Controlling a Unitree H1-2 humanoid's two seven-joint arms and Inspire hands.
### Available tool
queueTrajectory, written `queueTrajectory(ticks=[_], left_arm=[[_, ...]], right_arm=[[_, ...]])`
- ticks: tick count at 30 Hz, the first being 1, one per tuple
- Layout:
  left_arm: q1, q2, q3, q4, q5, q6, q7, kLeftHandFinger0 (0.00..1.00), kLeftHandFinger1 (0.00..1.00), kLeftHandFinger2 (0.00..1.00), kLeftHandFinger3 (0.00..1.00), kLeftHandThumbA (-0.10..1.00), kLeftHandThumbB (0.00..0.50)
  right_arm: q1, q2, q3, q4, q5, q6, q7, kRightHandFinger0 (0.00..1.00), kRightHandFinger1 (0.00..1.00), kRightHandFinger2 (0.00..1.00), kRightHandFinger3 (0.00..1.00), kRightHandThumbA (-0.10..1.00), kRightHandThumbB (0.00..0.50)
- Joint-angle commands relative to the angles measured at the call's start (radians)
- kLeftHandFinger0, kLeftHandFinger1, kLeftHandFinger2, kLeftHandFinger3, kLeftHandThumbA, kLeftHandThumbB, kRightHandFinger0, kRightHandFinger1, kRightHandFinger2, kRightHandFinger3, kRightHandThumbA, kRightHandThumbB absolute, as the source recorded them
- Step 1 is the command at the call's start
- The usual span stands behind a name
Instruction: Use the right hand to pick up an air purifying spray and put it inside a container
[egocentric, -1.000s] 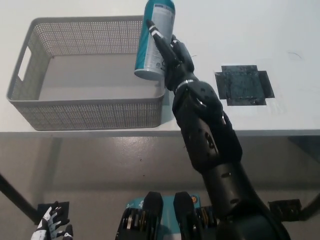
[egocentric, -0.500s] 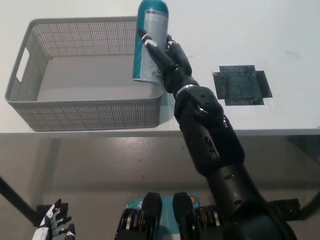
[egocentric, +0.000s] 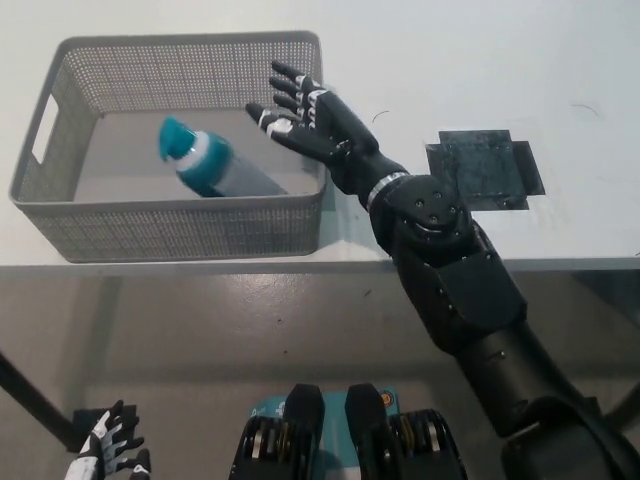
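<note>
- Your view cuts off the left hand (egocentric: 108, 452) at the lower left corner; only its spread fingers show, low beneath the table's level, holding nothing.
- The near wall of the grey mesh basket (egocentric: 180, 228) hides the lower side of the spray can (egocentric: 213, 167), so you cannot tell just where the can meets the basket floor.
- The print on the can is too small to read.
- The white table (egocentric: 480, 60) carries the basket at its left part and a dark square patch (egocentric: 486, 170) to the right of the arm, apart from both.
- Below the table's front edge you see a grey floor.
- The right hand (egocentric: 312, 122) hangs over the basket's right rim, fingers splayed apart, palm facing left and holding nothing.
- The can lies tilted inside the basket, teal cap toward the left rear, body toward the right front.
- Half a second ago the right hand was clamped on the can, holding it upright over the basket's right rim; now the can is out of the hand and down in the basket.
</note>
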Motion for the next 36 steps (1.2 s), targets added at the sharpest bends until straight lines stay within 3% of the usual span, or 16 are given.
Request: queueTrajectory(ticks=[1, 4, 6, 12, 13, 18, 20, 24, 25, 27, 30, 32, 33, 35, 36], left_arm=[[0.018, 0.014, 0.0, -0.031, 0.011, -0.008, 0.002, 0.74, 0.82, 0.9, 1.0, 0.53, 0.409], [0.018, 0.019, 0.0, -0.022, 0.006, -0.018, -0.001, 0.78, 0.85, 0.91, 1.0, 0.51, 0.398], [0.024, 0.021, 0.004, -0.024, 0.0, -0.019, -0.002, 0.76, 0.83, 0.91, 1.0, 0.5, 0.394], [0.024, 0.027, 0.01, -0.033, 0.001, -0.009, -0.002, 0.78, 0.85, 0.92, 1.0, 0.5, 0.394], [0.025, 0.025, 0.011, -0.031, 0.003, -0.019, 0.003, 0.77, 0.83, 0.91, 1.0, 0.46, 0.384], [0.029, 0.021, 0.011, -0.029, 0.008, -0.023, 0.009, 0.75, 0.83, 0.91, 1.0, 0.46, 0.38], [0.028, 0.018, 0.012, -0.023, -0.002, -0.027, 0.007, 0.77, 0.84, 0.91, 1.0, 0.49, 0.398], [0.028, 0.017, 0.018, -0.024, -0.019, -0.026, 0.005, 0.74, 0.82, 0.9, 1.0, 0.46, 0.393], [0.031, 0.021, 0.017, -0.03, -0.019, -0.015, -0.001, 0.74, 0.82, 0.91, 1.0, 0.47, 0.373], [0.031, 0.024, 0.02, -0.033, -0.031, -0.006, -0.006, 0.74, 0.83, 0.92, 1.0, 0.45, 0.363], [0.025, 0.028, 0.027, -0.015, -0.042, -0.022, -0.005, 0.72, 0.82, 0.91, 1.0, 0.45, 0.379], [0.017, 0.031, 0.032, -0.006, -0.045, -0.029, -0.001, 0.72, 0.82, 0.91, 1.0, 0.48, 0.39], [0.028, 0.029, 0.03, -0.011, -0.039, -0.027, 0.0, 0.72, 0.83, 0.91, 1.0, 0.49, 0.39], [0.035, 0.022, 0.027, -0.012, -0.033, -0.027, 0.005, 0.72, 0.83, 0.91, 1.0, 0.49, 0.39], [0.035, 0.024, 0.029, -0.007, -0.033, -0.042, 0.007, 0.71, 0.82, 0.91, 1.0, 0.47, 0.375]], right_arm=[[-0.012, -0.01, 0.021, -0.076, -0.059, -0.051, 0.052, 1.0, 1.0, 1.0, 1.0, 0.66, 0.5], [0.047, -0.03, 0.001, -0.209, -0.083, -0.075, 0.017, 1.0, 1.0, 1.0, 1.0, 0.77, 0.5], [0.079, -0.04, -0.001, -0.288, -0.104, -0.074, 0.003, 1.0, 1.0, 1.0, 1.0, 0.79, 0.5], [0.226, -0.064, -0.079, -0.597, -0.086, -0.114, -0.024, 1.0, 1.0, 1.0, 1.0, 0.7, 0.5], [0.264, -0.079, -0.092, -0.67, -0.078, -0.11, -0.019, 1.0, 1.0, 1.0, 1.0, 0.7, 0.5], [0.392, -0.15, -0.149, -0.871, -0.067, -0.138, -0.001, 1.0, 1.0, 1.0, 1.0, 0.69, 0.5], [0.479, -0.191, -0.187, -0.963, -0.08, -0.179, -0.001, 1.0, 1.0, 1.0, 1.0, 0.73, 0.5], [0.624, -0.213, -0.223, -1.067, -0.122, -0.248, -0.016, 1.0, 1.0, 1.0, 1.0, 0.71, 0.5], [0.693, -0.215, -0.239, -1.08, -0.139, -0.326, -0.022, 1.0, 1.0, 1.0, 1.0, 0.64, 0.5], [0.773, -0.228, -0.254, -1.078, -0.137, -0.39, -0.013, 1.0, 1.0, 1.0, 1.0, 0.62, 0.5], [0.898, -0.243, -0.268, -1.041, -0.165, -0.469, -0.008, 1.0, 1.0, 1.0, 1.0, 0.65, 0.5], [0.963, -0.23, -0.266, -0.984, -0.177, -0.508, -0.017, 1.0, 1.0, 1.0, 1.0, 0.7, 0.479], [1.023, -0.234, -0.256, -0.943, -0.178, -0.518, -0.007, 1.0, 1.0, 1.0, 1.0, 0.79, 0.441], [1.071, -0.243, -0.248, -0.903, -0.179, -0.526, 0.003, 1.0, 1.0, 1.0, 1.0, 0.81, 0.44], [1.121, -0.251, -0.229, -0.791, -0.194, -0.587, 0.013, 1.0, 1.0, 1.0, 1.0, 0.83, 0.413]])
